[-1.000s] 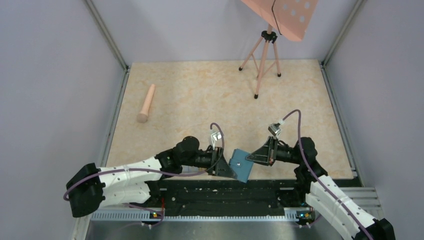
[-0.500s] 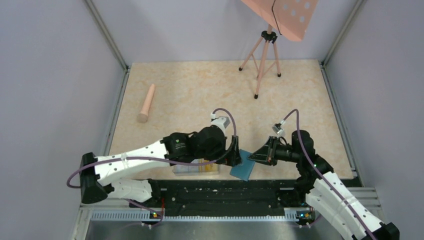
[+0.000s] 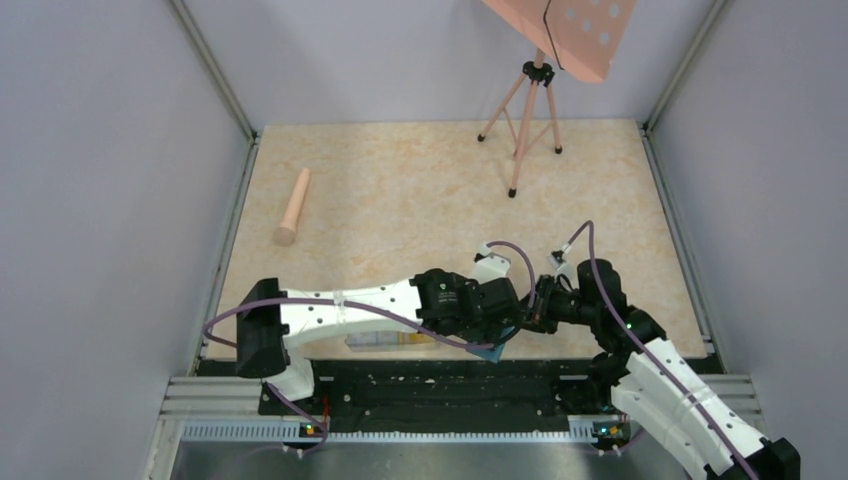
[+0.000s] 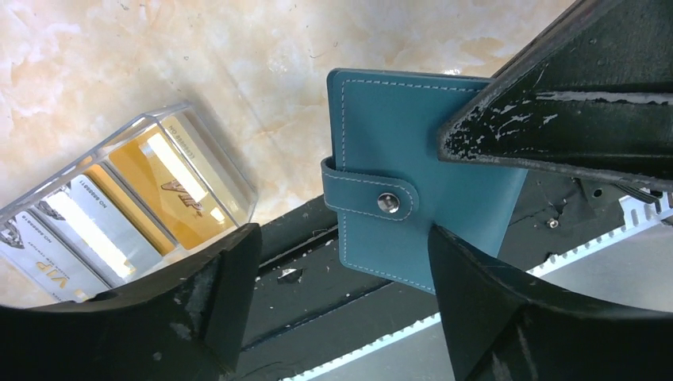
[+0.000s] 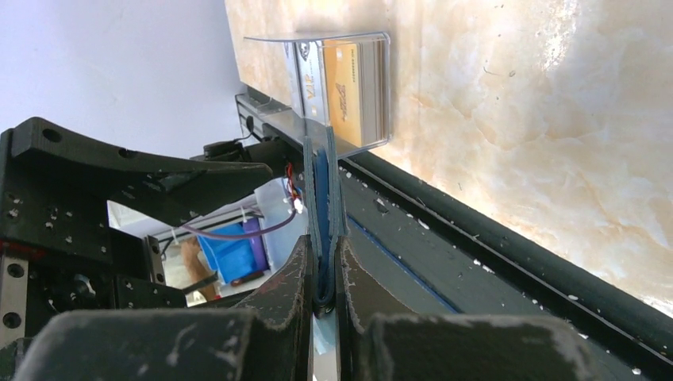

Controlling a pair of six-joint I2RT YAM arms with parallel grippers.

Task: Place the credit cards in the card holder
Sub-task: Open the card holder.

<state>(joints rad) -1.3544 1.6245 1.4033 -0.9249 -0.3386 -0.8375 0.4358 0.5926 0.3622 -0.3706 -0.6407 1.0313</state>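
The card holder (image 4: 413,151) is a teal wallet, snapped shut by its tab, and hangs above the table's near edge. My right gripper (image 5: 321,278) is shut on its edge, seen edge-on as the card holder (image 5: 324,190). My left gripper (image 4: 341,317) is open, its fingers straddling the holder's lower corner without pinching it. The credit cards (image 4: 171,186), gold and silver, stand inside a clear plastic box (image 4: 119,214) on the table to the left. From above, the left gripper (image 3: 503,328) meets the right gripper (image 3: 530,312) over the card holder (image 3: 490,351).
The clear box (image 3: 385,341) sits by the black rail (image 3: 430,380) at the table's near edge. A pink cylinder (image 3: 293,206) lies at the far left. A pink tripod (image 3: 525,120) stands at the back.
My left gripper has let go of the card holder and opened. Its arm has swung right and stretched over the holder. The right gripper has kept hold throughout.
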